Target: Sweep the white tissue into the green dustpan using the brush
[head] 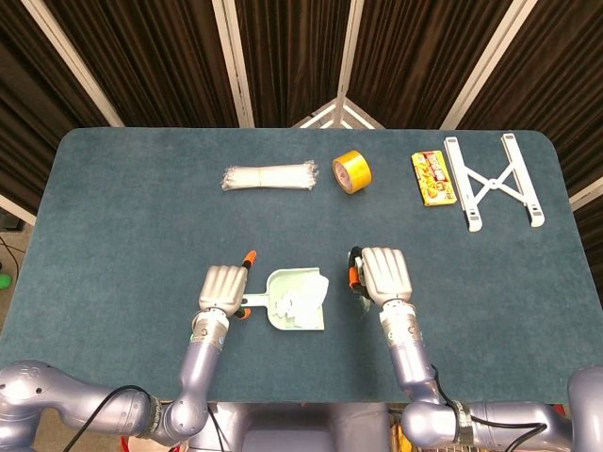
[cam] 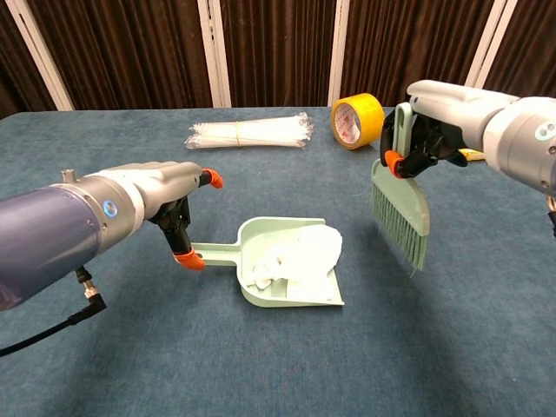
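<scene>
The green dustpan [head: 283, 315] lies flat on the table in front of me, its handle [cam: 215, 253] pointing toward my left hand. The white tissue [cam: 294, 254] sits crumpled inside the pan [cam: 287, 300]. My left hand [cam: 148, 198] hovers at the handle's end with its fingers spread; one orange fingertip [cam: 208, 178] is raised and another [cam: 187, 258] is down beside the handle. My right hand [cam: 445, 111] grips the green brush [cam: 401, 204] by its handle and holds it above the table, right of the pan, bristles down. In the head view the right hand [head: 386, 273] hides most of the brush.
Along the far side lie a bundle of white zip ties [head: 268, 177], a yellow tape roll [head: 351, 170], a yellow-red packet [head: 433, 177] and a white folding stand [head: 495, 179]. The blue-green table cloth [head: 122, 217] stretches to both sides.
</scene>
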Robot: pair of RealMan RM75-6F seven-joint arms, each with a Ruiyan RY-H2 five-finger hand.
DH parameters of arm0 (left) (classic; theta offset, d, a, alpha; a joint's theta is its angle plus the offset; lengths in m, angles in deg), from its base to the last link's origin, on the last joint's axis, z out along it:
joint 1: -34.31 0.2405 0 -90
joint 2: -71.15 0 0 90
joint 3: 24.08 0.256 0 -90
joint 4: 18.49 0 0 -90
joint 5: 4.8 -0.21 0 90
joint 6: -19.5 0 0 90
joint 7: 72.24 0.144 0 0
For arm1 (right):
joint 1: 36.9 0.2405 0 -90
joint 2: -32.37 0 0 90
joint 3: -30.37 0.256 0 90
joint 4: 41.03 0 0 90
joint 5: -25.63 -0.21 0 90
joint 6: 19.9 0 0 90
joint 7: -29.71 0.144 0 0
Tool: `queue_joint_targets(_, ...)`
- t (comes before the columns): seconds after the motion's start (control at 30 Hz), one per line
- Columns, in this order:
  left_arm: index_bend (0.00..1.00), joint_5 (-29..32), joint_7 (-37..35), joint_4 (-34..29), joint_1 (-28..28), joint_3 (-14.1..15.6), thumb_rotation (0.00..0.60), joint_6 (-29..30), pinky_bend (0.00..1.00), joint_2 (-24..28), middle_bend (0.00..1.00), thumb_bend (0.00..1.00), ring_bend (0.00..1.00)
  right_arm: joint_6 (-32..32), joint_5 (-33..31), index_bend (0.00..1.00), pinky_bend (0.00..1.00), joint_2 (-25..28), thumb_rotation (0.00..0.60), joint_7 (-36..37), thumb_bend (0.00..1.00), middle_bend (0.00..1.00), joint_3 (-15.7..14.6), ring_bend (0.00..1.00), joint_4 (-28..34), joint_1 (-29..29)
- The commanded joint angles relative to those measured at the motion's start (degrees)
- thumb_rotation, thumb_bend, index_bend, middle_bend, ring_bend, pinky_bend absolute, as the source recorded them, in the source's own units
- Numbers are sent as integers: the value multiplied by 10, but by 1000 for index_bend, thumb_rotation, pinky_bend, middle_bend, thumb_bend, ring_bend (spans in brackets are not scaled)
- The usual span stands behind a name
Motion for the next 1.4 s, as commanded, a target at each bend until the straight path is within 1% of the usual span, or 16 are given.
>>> queue_joint_targets(0.03, 7, -21, -15, -17, 7, 2, 600, 1, 1000, 15, 802, 0, 925, 5, 4, 784, 835, 5, 600, -3, 1000, 887, 3, 931, 4, -1)
queue_joint_targets(0.13, 0, -49, -37, -36, 17, 4, 600, 1, 982, 34, 686, 0, 858, 8, 7, 784, 835, 15, 600, -3, 1000, 887, 7, 931, 6, -3)
queue_joint_targets(0.27, 0, -75, -61, -54, 28, 6, 600, 1, 928, 54, 586, 0, 790, 7, 9, 784, 835, 26, 600, -2, 1000, 887, 11, 931, 5, -5)
queue_joint_targets(0.33, 0, -89, -71, -64, 34, 7, 600, 1, 851, 65, 502, 0, 717, 7, 10, 784, 835, 32, 600, -2, 1000, 887, 13, 931, 4, -6)
queue_joint_targets(0.43, 0, -114, -92, -83, 45, 9, 600, 2, 759, 88, 419, 0, 611, 7, 10, 784, 835, 46, 600, 3, 1000, 887, 16, 931, 2, -11)
queue_joint_targets(0.47, 0, -126, -104, -95, 52, 10, 600, 3, 734, 100, 398, 0, 578, 4, 11, 784, 835, 53, 600, 7, 1000, 887, 16, 931, 0, -14)
queue_joint_targets(0.53, 0, -164, -136, -129, 72, 14, 600, 7, 635, 137, 332, 0, 469, 2, 12, 784, 835, 74, 600, 16, 1000, 887, 17, 931, -6, -24)
queue_joint_targets(0.57, 0, -191, -153, -150, 86, 25, 600, 11, 592, 160, 308, 0, 429, -1, 15, 784, 835, 86, 600, 24, 1000, 887, 14, 931, -10, -31)
queue_joint_targets(0.63, 0, -223, -174, -165, 102, 40, 600, 8, 450, 185, 243, 0, 311, -9, 23, 784, 835, 98, 600, 34, 1000, 887, 11, 931, -13, -37)
queue_joint_targets(0.73, 0, -276, -205, -180, 127, 65, 600, 11, 339, 221, 186, 0, 208, -17, 35, 784, 835, 115, 600, 46, 1000, 887, 5, 931, -23, -46)
queue_joint_targets(0.93, 0, -355, -261, -180, 176, 110, 600, 28, 313, 272, 158, 0, 197, -17, 41, 784, 835, 136, 600, 63, 1000, 887, 2, 931, -37, -62)
queue_joint_targets(1.07, 0, -380, -295, -171, 202, 130, 600, 31, 312, 296, 156, 0, 195, -16, 45, 784, 835, 148, 600, 67, 1000, 887, -2, 931, -48, -71)
queue_joint_targets(1.2, 0, -397, -325, -162, 223, 144, 600, 31, 294, 318, 129, 0, 164, -12, 53, 781, 831, 153, 600, 61, 1000, 887, -11, 930, -61, -77)
queue_joint_targets(1.27, 0, -405, -341, -157, 232, 148, 600, 28, 282, 330, 118, 0, 146, -7, 62, 739, 784, 152, 600, 56, 1000, 860, -20, 897, -69, -81)
queue_joint_targets(1.33, 0, -414, -353, -154, 239, 151, 600, 29, 267, 337, 106, 0, 127, -5, 74, 637, 710, 150, 600, 50, 1000, 774, -32, 804, -75, -84)
queue_joint_targets(1.4, 0, -426, -365, -149, 248, 154, 600, 32, 265, 342, 102, 0, 127, 0, 90, 583, 683, 147, 600, 34, 1000, 737, -48, 765, -86, -87)
